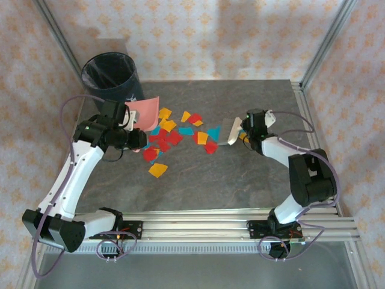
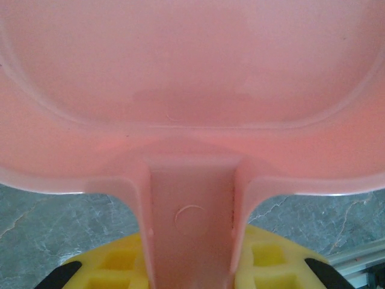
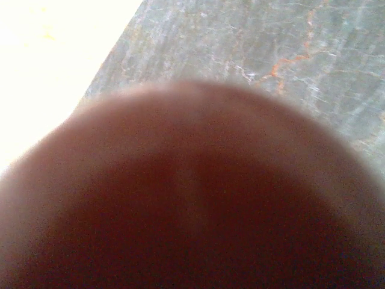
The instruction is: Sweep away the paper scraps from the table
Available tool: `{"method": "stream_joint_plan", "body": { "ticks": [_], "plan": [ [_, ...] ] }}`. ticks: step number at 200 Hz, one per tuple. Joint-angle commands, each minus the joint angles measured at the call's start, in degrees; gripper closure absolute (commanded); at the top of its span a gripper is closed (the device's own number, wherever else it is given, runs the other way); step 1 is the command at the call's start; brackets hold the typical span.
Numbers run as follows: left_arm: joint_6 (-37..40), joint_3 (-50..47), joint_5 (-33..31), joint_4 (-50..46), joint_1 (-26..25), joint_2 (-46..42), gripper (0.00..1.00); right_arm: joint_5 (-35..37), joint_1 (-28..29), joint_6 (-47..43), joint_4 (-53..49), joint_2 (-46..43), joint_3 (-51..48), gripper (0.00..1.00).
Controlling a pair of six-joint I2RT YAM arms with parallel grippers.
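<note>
Several red, orange-yellow and teal paper scraps (image 1: pixel 171 135) lie in a loose cluster on the dark grey table (image 1: pixel 240 180), left of centre. My left gripper (image 1: pixel 132 124) is shut on the handle (image 2: pixel 191 235) of a pink dustpan (image 1: pixel 144 111), which sits at the left edge of the cluster. In the left wrist view its yellow fingers (image 2: pixel 264 265) flank the handle and the pan (image 2: pixel 192 72) fills the upper part. My right gripper (image 1: pixel 243 129) is shut on a pale grey brush (image 1: pixel 228 131) at the cluster's right edge. A blurred dark mass (image 3: pixel 192 198) hides the right fingers.
A black waste bin (image 1: pixel 111 75) stands at the back left, just behind the dustpan. Silver rails (image 1: pixel 240 226) run along the table's near and right edges. Bare stone surface (image 3: pixel 271 48) stretches in front of the scraps.
</note>
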Motion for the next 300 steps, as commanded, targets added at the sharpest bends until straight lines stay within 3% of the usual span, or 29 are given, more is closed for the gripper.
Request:
{"method": "stream_joint_plan", "body": {
  "ticks": [1,74,146,183,225,264,300],
  "plan": [
    [1.34,-0.45,-0.57,-0.17,-1.35,0.6,1.0,4.77,1.46,-1.46,-5.95,-4.63,-3.55,1.0],
    [4.4,-2.22,-2.65,-0.68,-8.73,2.41,1.0,7.37,3.79,-4.19,-11.51,-21.11,-14.69,1.0],
    [7.28,-3.09,-10.06,-1.8,-18.83,8.06,1.0,-5.77,3.8,-21.22,-11.62,-27.0,-7.35,1.0],
    [8.02,-3.61,-13.94,-3.6,-22.62,13.39,1.0,-10.85,3.82,-31.56,-15.73,-25.77,-1.4,1.0],
    [8.45,-4.18,-12.53,-4.78,-25.67,18.61,1.0,-13.94,4.38,-42.4,-20.07,-20.08,6.35,1.0],
    [8.42,-5.48,-8.98,-4.61,-28.53,20.86,1.0,-12.3,7.5,-53.89,-23.57,-14.0,12.93,1.0],
    [7.59,-5.48,-7.71,-3.91,-30.46,24.38,1.0,-5.53,12.32,-61.2,-25.28,-7.98,17.75,1.0]
  ]
}}
